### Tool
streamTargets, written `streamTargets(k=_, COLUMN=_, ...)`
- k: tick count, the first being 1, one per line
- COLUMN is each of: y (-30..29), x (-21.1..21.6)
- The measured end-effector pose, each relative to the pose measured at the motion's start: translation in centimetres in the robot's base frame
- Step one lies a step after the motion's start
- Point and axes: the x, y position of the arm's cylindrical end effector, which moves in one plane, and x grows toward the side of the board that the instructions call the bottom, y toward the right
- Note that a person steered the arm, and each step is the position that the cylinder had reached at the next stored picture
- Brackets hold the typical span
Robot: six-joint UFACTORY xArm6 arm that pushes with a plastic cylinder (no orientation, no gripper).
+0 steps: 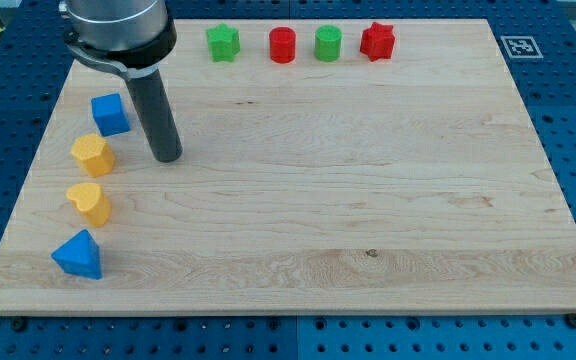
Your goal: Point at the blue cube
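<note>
The blue cube sits near the board's left edge, toward the view's top. My tip rests on the board just right of it and slightly lower, a small gap apart, not touching. The dark rod rises from the tip toward the view's top left.
Below the blue cube along the left edge lie a yellow pentagon-like block, a yellow heart-like block and a blue triangle block. Along the top edge stand a green star, a red cylinder, a green cylinder and a red star.
</note>
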Motion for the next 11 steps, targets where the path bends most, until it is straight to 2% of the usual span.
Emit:
streamTargets(k=2, y=0.6, x=-1.2)
streamTargets(k=4, y=2.1, x=-7.0)
streamTargets(k=5, y=0.8, x=-9.6)
streamTargets(k=6, y=-3.3, x=-11.6)
streamTargets(k=7, y=-10.4, x=-11.6)
streamTargets(k=8, y=-13.3, x=-9.5)
streamTargets(k=9, y=-13.3, x=-7.2)
streamTargets(k=11, y=-11.7, x=-6.8)
